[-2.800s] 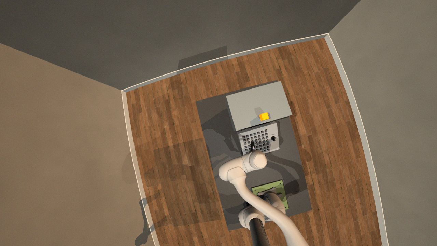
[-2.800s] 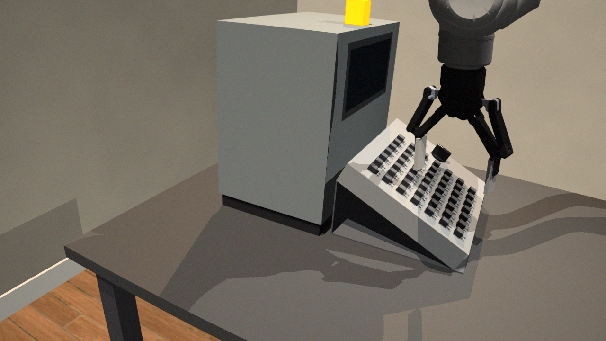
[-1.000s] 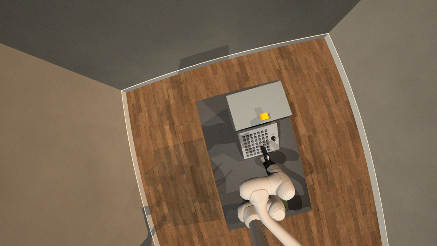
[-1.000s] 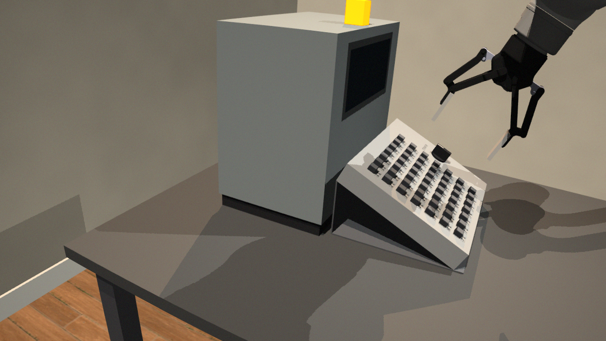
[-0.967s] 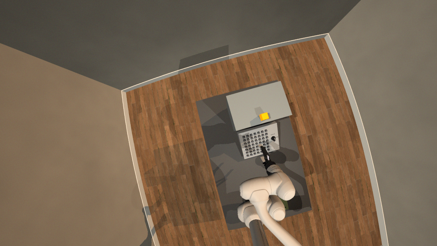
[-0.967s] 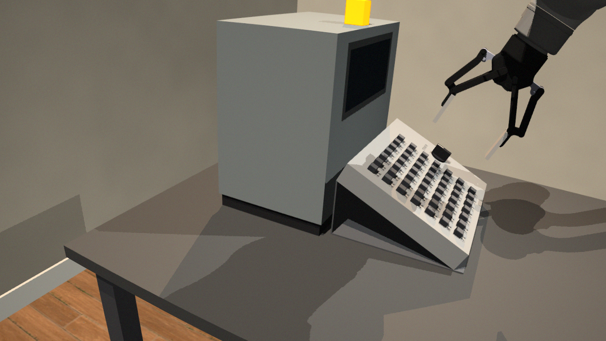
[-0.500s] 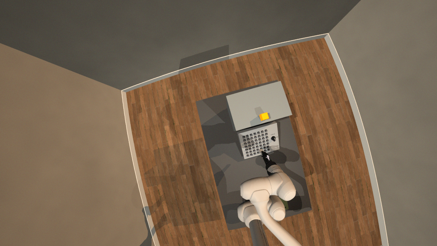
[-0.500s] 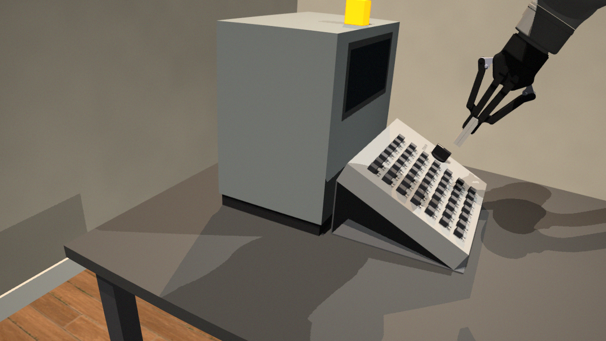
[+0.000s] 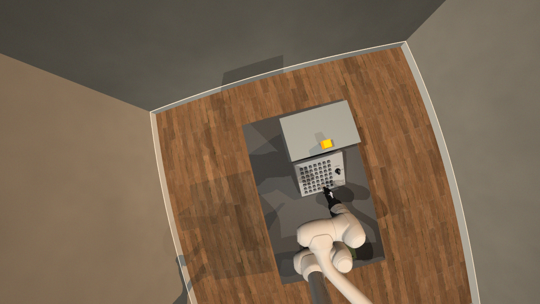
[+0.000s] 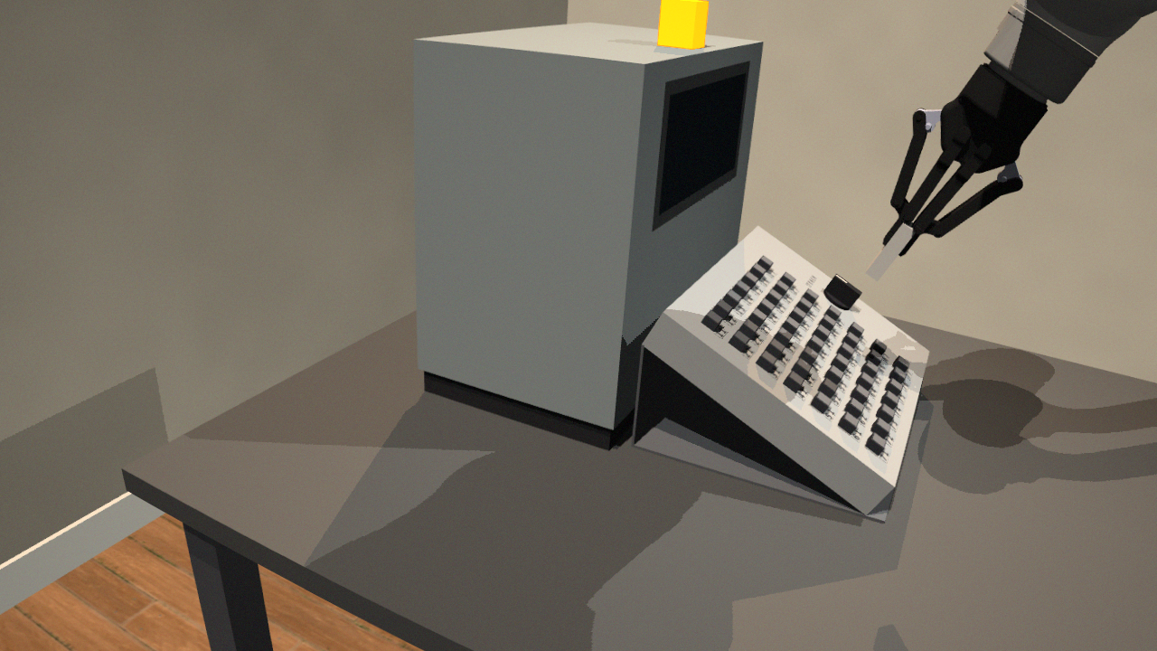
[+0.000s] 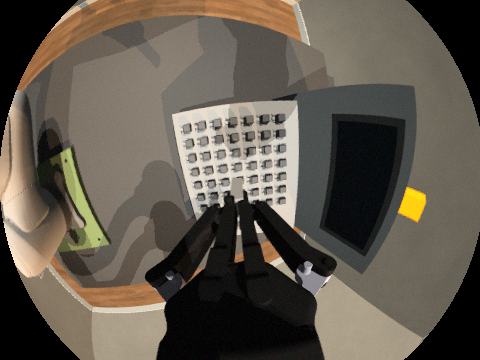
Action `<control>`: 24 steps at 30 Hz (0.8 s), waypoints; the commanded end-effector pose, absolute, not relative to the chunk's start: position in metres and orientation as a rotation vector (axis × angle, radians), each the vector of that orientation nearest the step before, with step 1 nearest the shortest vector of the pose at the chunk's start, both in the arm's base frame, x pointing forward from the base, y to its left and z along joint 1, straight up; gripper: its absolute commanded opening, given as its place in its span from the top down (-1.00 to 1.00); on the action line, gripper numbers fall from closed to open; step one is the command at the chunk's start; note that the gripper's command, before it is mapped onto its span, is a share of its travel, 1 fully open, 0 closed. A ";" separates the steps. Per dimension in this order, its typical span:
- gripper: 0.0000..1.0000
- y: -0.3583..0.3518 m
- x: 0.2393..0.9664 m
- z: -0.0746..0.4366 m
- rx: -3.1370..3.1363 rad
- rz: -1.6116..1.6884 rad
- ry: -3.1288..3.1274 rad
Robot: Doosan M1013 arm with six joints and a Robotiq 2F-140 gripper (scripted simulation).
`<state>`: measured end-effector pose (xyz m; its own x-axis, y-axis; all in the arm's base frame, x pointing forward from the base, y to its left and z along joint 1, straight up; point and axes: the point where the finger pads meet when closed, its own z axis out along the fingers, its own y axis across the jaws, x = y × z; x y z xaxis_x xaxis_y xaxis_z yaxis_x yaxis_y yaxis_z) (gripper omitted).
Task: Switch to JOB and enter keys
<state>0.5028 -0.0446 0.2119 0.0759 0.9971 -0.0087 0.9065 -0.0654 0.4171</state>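
Note:
The grey machine (image 10: pixel 582 218) stands on the dark table with a sloped keypad panel (image 10: pixel 796 356) in front of it. The panel carries a grid of dark keys, none lit, and a black selector knob (image 10: pixel 842 289) at its right side. The knob also shows in the overhead view (image 9: pixel 337 171). My gripper (image 10: pixel 883 260) is shut and empty, its tips together in the air a little to the right of and above the knob, not touching it. In the wrist view the shut fingertips (image 11: pixel 236 196) point at the keypad (image 11: pixel 236 159). Key names are too small to read.
A yellow block (image 10: pixel 682 23) sits on top of the machine, and a dark screen (image 10: pixel 700 149) takes up the upper part of its front face. The table (image 9: pixel 309 200) stands on a wooden floor, with the arm's base (image 9: pixel 324 249) at its near end.

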 end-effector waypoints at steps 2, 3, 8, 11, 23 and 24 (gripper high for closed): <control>1.00 -0.044 0.504 0.212 2.044 0.416 1.895; 1.00 -0.044 0.504 0.211 2.044 0.416 1.895; 1.00 -0.046 0.517 0.184 2.044 0.416 1.895; 1.00 -0.046 0.527 0.162 2.044 0.416 1.895; 1.00 -0.047 0.534 0.148 2.044 0.416 1.895; 1.00 -0.047 0.534 0.147 2.044 0.416 1.895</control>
<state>0.5331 -0.0494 0.1507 0.0795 0.9968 -0.0088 0.9034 -0.0683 0.4233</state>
